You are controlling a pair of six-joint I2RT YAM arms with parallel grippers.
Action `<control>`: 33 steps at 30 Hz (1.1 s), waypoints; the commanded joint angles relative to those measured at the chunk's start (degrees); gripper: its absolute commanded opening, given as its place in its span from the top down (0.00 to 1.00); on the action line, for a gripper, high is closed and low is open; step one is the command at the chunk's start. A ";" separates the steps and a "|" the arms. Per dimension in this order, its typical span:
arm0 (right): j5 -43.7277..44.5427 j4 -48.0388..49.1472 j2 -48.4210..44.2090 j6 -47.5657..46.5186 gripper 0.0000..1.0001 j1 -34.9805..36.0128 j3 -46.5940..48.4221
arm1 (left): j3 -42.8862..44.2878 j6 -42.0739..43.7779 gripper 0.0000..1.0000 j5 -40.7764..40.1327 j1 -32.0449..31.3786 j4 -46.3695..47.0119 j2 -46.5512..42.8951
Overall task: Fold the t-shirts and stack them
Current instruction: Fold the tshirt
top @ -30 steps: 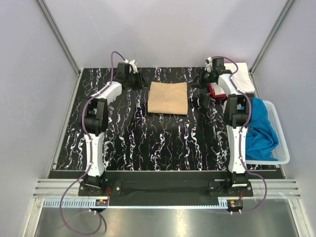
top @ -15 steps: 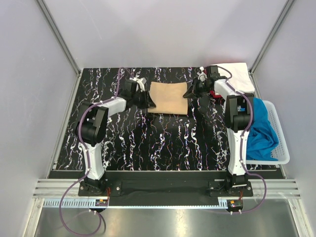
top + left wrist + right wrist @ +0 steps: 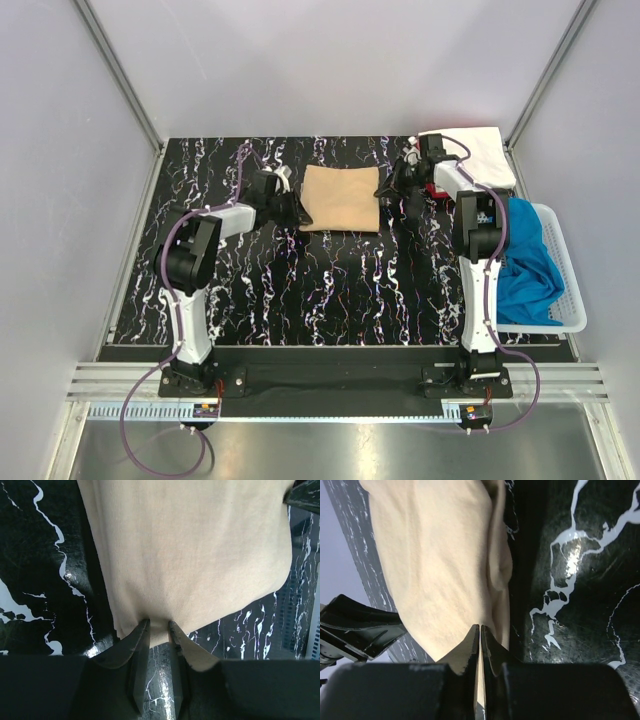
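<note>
Right wrist: R hand (image 3: 479,628) near-shut on tan t-shirt (image 3: 435,555) edge.

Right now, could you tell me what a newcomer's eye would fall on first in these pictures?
The folded tan t-shirt at the far middle of the black marbled table, with the left jaws parted at its left edge and the right jaws pinched on its right edge. Next, the bright blue t-shirt spilling from the white basket at the right.
</note>
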 commanded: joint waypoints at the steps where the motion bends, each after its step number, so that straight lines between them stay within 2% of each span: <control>1: -0.13 0.78 -2.54 1.17 0.90 -0.20 3.23 | 2.59 0.08 0.71 -0.42 -0.09 0.40 -4.71; 6: -1.18 1.14 -4.58 2.23 0.91 -0.11 3.93 | 13.48 2.46 0.70 -1.99 -0.09 -2.41 -2.70; 10: -1.98 1.92 -2.12 3.10 0.90 -0.20 6.91 | 23.50 3.51 0.71 -2.44 0.35 -4.78 5.36; 19: -1.45 3.77 4.64 3.46 0.90 -0.20 15.44 | 45.37 1.41 0.69 -0.06 1.23 -2.85 23.12; 26: 1.26 3.69 14.14 5.57 0.91 -1.16 24.50 | 50.76 -2.37 0.69 -5.60 4.56 -3.29 30.17; 29: 2.15 3.69 17.48 6.62 0.92 -2.05 26.96 | 53.04 -6.50 0.72 -3.23 6.50 -3.82 33.07; 33: 1.89 3.16 19.95 7.32 0.92 -2.57 29.68 | 54.01 -7.03 0.72 -1.83 6.68 -4.43 33.61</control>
